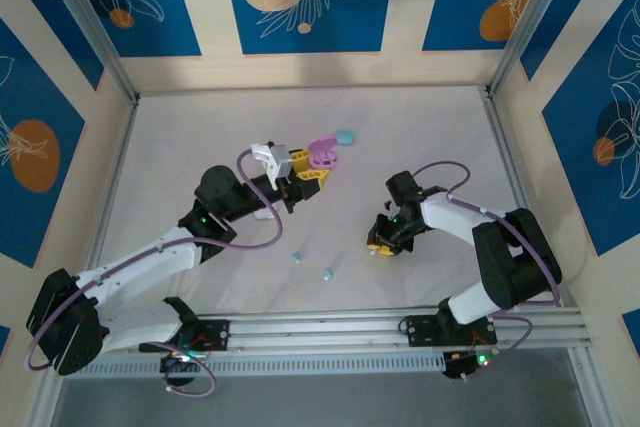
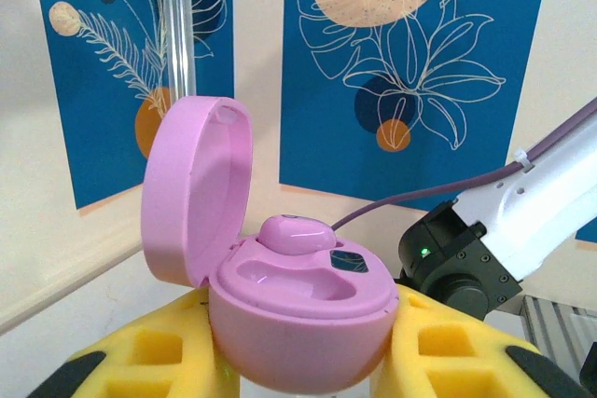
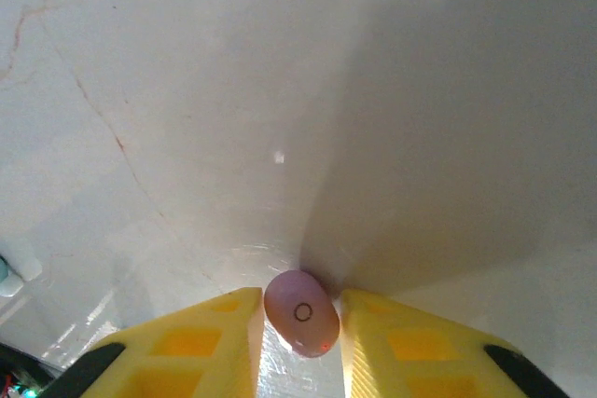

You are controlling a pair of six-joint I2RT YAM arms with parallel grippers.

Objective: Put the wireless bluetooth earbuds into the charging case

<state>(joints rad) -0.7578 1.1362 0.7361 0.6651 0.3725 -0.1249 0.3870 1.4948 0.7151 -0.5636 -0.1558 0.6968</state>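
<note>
My left gripper [image 1: 306, 173] [image 2: 298, 365] is shut on the base of an open pink charging case [image 1: 325, 154] [image 2: 298, 319], held above the table. Its lid [image 2: 194, 195] stands up on the left. One pink earbud [image 2: 297, 233] sits in the far slot, and the near slot [image 2: 280, 277] is empty. My right gripper [image 1: 380, 245] [image 3: 300, 323] points down at the table, shut on a second pink earbud [image 3: 301, 312] that rests at the tabletop between its yellow fingers [image 3: 205, 337]. Two light blue earbuds [image 1: 297, 258] [image 1: 327, 274] lie loose on the table in front of the arms.
A light blue case [image 1: 345, 136] lies on the table just behind the pink one. The right arm's wrist [image 2: 462, 258] shows behind the held case. Walls with blue panels close in the white table [image 1: 200, 137] on three sides.
</note>
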